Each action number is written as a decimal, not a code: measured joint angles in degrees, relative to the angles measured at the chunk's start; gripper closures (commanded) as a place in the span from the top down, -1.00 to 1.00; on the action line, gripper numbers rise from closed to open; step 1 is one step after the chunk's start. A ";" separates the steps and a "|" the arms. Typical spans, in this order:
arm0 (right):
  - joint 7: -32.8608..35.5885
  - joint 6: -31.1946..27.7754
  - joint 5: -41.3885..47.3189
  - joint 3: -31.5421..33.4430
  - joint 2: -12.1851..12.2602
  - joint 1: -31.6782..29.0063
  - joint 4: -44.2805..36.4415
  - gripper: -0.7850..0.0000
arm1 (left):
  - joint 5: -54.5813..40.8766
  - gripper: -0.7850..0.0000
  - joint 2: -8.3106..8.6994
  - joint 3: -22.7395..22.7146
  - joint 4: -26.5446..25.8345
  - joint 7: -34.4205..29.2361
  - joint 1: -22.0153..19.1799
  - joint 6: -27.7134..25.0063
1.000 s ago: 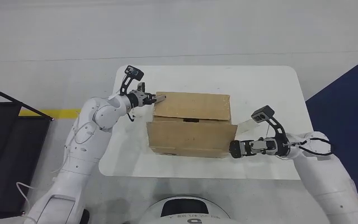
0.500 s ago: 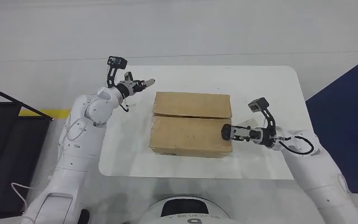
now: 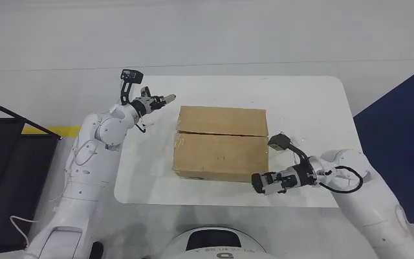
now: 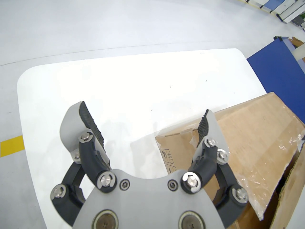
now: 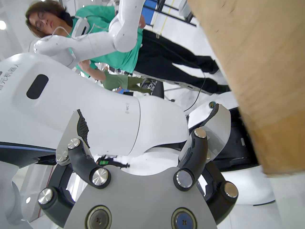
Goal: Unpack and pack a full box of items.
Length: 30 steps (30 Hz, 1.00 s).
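A brown cardboard box [image 3: 222, 144] lies in the middle of the white table [image 3: 310, 103], both top flaps folded flat with a seam between them. My left gripper [image 3: 169, 98] hangs open above the table, off the box's far left corner and apart from it. The left wrist view has the same box [image 4: 250, 141] beyond the open left gripper [image 4: 145, 114], with clear tape across its flap. My right gripper [image 3: 256, 182] is open at the box's near right corner, low by the table's front edge. In the right wrist view the box's side [image 5: 250, 55] stands beside the empty right gripper [image 5: 150, 117].
Bare table surface [image 3: 304, 110] lies right of the box and behind it. A dark frame [image 3: 19, 149] stands on the floor at the left. A blue panel [image 3: 388, 123] stands off the table's right side.
The near flap has gone down flat, so the box is closed. My left gripper drew back left off the far flap. My right gripper swung from the near flap to the box's near right corner.
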 measured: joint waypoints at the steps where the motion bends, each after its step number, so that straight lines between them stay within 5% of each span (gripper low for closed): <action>1: 0.50 0.51 0.06 -0.59 0.22 0.10 -0.39 1.00 | 0.03 1.00 0.00 0.14 0.11 -0.04 -0.12 0.03; 8: -0.90 -0.89 -7.49 -5.50 1.60 3.16 5.24 1.00 | -0.03 1.00 0.03 0.71 0.89 -0.11 -1.25 0.07; 16: -6.79 -4.55 -7.72 -9.39 0.55 9.53 14.66 1.00 | -0.36 1.00 0.28 0.20 1.38 0.56 -1.07 0.01; 23: -12.15 -6.21 -4.77 -12.15 -0.78 12.27 14.80 1.00 | -0.70 1.00 0.58 -0.70 0.88 0.80 -0.58 0.32; 30: -7.93 -8.07 -10.94 -17.05 -1.31 12.88 10.84 1.00 | -1.01 1.00 0.80 -1.19 0.56 1.02 -0.20 0.84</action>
